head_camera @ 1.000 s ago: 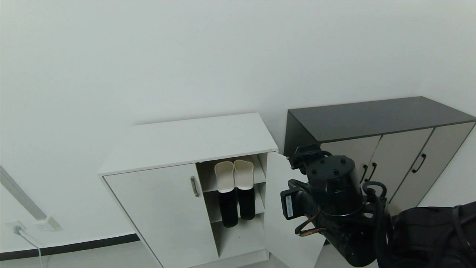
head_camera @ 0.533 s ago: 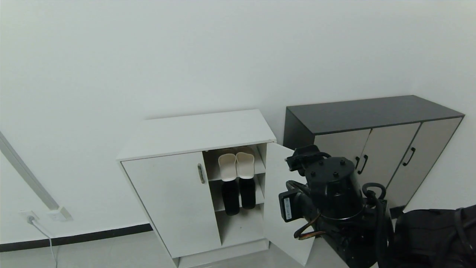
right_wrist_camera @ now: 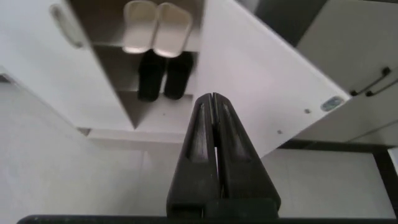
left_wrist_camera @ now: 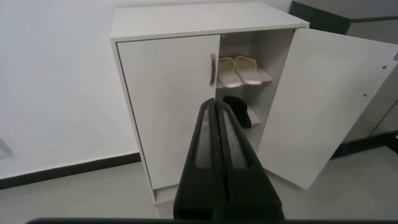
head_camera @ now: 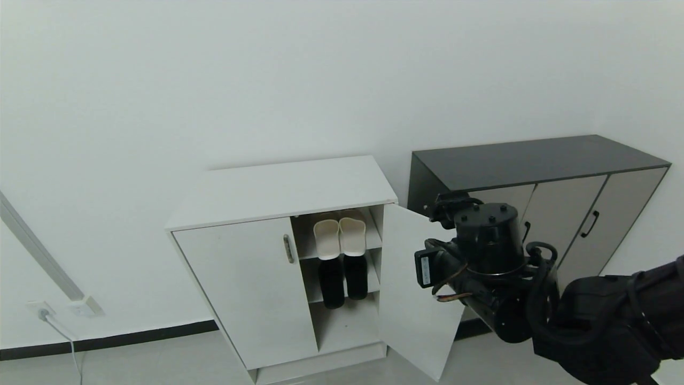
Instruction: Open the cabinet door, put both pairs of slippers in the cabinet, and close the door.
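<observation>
White laminate cabinet (head_camera: 283, 192) is found with its right-hand door (head_camera: 411, 289) standing open. White slippers (head_camera: 340, 238) are lodged on the upper shelf, and black slippers (head_camera: 344, 278) at 6 o'clock of them on the shelf below. Left gripper (left_wrist_camera: 216, 104) and right gripper (right_wrist_camera: 213, 98) are both seen pressed closed and empty. The door is judged a stiff, light hinged panel, best pushed on its outer face near the free edge, at 3 o'clock of the slippers.
</observation>
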Motion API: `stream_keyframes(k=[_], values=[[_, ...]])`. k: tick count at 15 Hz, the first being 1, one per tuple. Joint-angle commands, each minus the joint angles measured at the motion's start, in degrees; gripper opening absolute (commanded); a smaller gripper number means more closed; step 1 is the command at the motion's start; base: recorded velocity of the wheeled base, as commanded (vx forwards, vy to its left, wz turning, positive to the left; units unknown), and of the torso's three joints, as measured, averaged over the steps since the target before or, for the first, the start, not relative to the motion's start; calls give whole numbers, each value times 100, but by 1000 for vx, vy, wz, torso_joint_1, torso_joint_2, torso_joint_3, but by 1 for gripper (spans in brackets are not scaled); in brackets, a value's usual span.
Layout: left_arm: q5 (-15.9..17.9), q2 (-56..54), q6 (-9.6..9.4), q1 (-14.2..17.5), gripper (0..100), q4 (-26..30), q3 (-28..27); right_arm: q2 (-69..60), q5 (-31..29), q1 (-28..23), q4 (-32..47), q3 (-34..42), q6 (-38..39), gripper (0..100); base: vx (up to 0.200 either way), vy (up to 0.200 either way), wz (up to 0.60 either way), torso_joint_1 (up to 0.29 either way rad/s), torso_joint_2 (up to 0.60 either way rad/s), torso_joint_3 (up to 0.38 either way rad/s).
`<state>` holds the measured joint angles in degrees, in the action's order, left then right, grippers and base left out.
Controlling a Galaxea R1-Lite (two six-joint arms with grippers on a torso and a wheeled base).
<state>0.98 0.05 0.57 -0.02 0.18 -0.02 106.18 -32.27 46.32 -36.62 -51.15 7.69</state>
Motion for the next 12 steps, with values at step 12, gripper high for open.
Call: stream_keyframes(k=[12], values=[[-1,-5,-5,2,0,-1,-6,1124,854,-1556,524,-1767,-5,0,0,0,0,0,0,0]])
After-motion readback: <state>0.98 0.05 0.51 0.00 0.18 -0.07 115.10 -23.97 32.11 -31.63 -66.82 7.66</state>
